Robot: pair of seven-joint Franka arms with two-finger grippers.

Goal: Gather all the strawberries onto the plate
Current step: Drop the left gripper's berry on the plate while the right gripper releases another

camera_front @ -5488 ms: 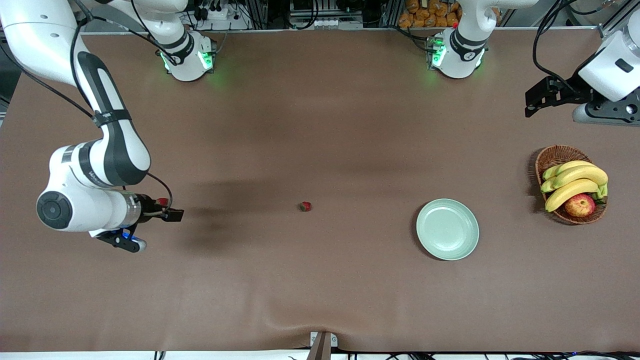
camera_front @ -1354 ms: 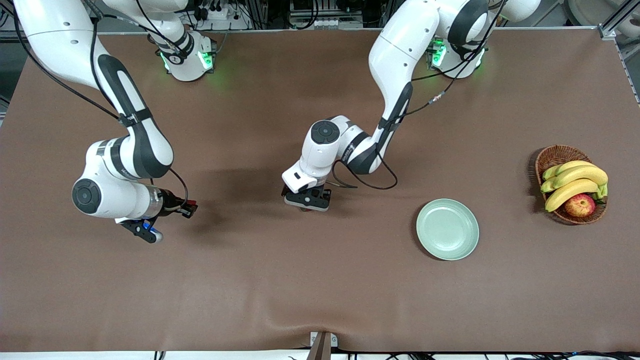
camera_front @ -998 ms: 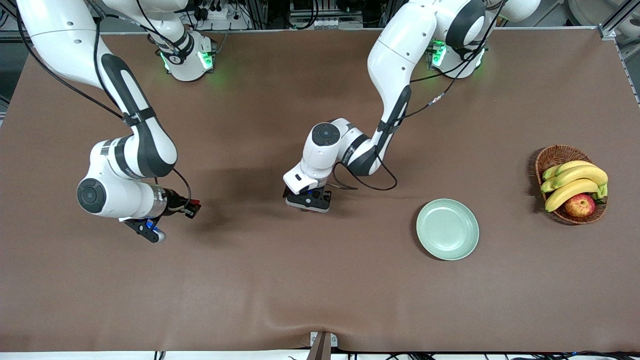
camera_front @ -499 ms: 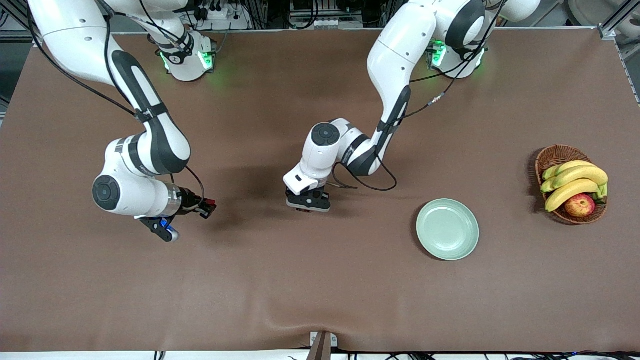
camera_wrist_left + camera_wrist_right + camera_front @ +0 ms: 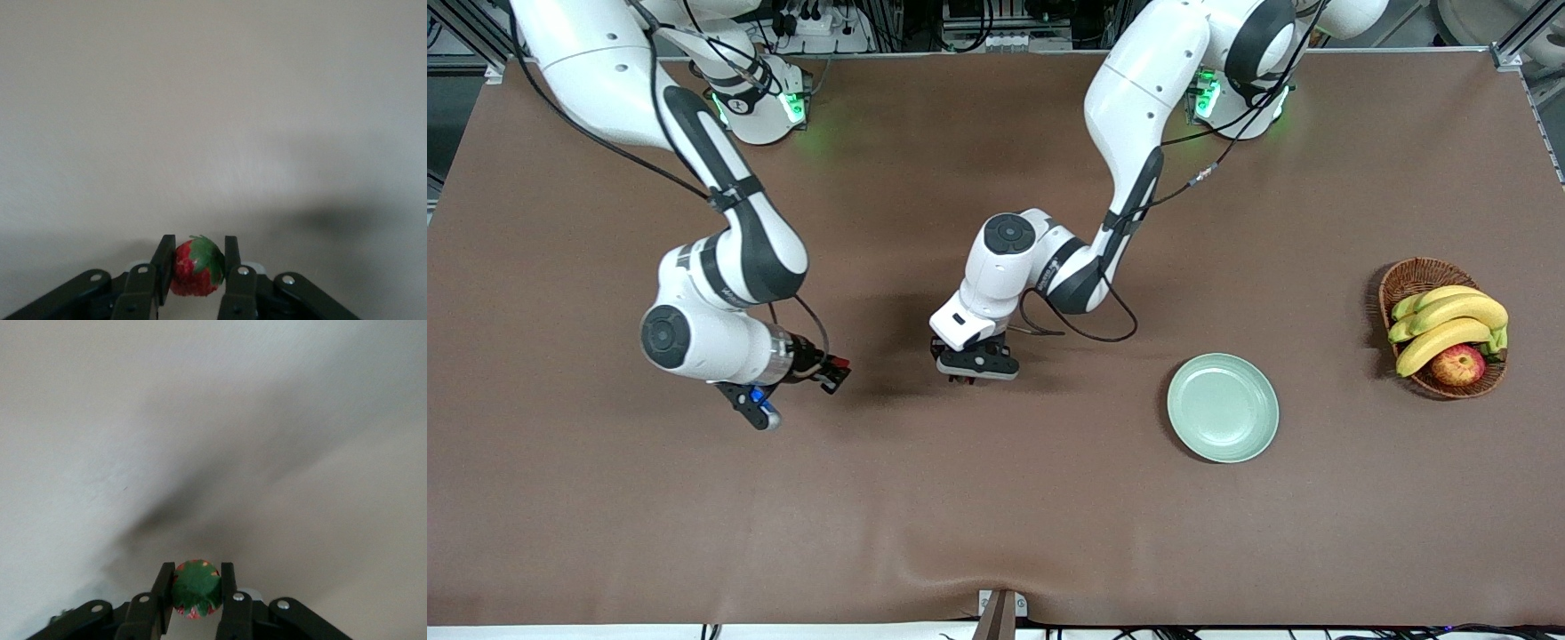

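Observation:
A red strawberry (image 5: pixel 193 270) with a green leafy top is pinched between the fingers of my left gripper (image 5: pixel 195 261). That left gripper (image 5: pixel 967 373) hangs low over the middle of the table, and its hand hides the berry in the front view. My right gripper (image 5: pixel 195 587) is shut on a second strawberry (image 5: pixel 195 588), green top showing. The right gripper (image 5: pixel 834 372) is over the cloth toward the right arm's end. The pale green plate (image 5: pixel 1223 407) lies with nothing on it toward the left arm's end of the table.
A brown wicker basket (image 5: pixel 1405 277) with bananas (image 5: pixel 1449 324) and a red-yellow apple (image 5: pixel 1458 364) stands at the left arm's end, beside the plate. The brown cloth (image 5: pixel 996 498) covers the table.
My left gripper has shut on the strawberry in the middle of the table. The right arm has carried its strawberry toward the middle, closer to the left gripper.

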